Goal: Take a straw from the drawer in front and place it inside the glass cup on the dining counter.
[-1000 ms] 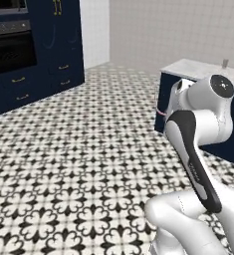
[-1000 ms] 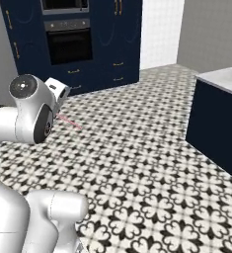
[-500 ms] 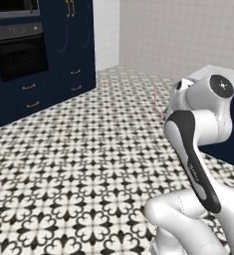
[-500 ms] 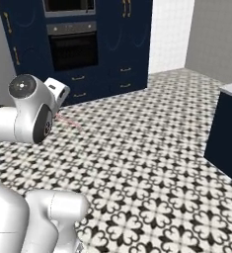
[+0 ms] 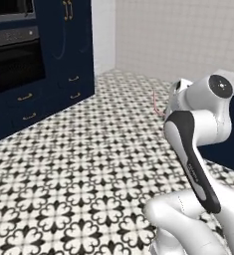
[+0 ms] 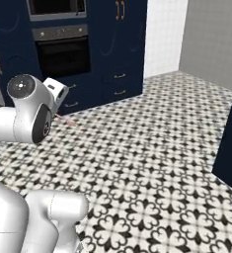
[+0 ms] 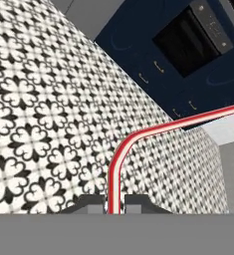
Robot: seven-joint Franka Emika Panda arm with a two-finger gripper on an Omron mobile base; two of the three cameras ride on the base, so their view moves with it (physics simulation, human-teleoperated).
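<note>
My gripper (image 7: 114, 201) is shut on the straw (image 7: 119, 158), a thin pinkish-red tube. It rises between the two dark fingertips and bends off to the right over the patterned floor. In the left base view the straw (image 5: 157, 104) sticks out to the left of the raised white hand. In the right base view the straw (image 6: 66, 120) pokes out to the right of the hand. A corner of the dining counter (image 5: 231, 76), white top on a navy base, shows at the right edge, and the dining counter (image 6: 231, 153) also shows there. The glass cup and the drawer are out of view.
A navy cabinet wall with a built-in black oven (image 6: 63, 54) stands ahead, with brass-handled fronts (image 5: 73, 78) beside and below it. Black-and-white patterned floor tiles (image 6: 152, 148) spread wide between the cabinets and the counter. A white wall (image 5: 178, 35) closes the far side.
The whole picture has shifted, so the base has moved. The oven wall looks nearer and the counter has slid toward the right edge. The arm holds the same pose, still gripping the straw.
</note>
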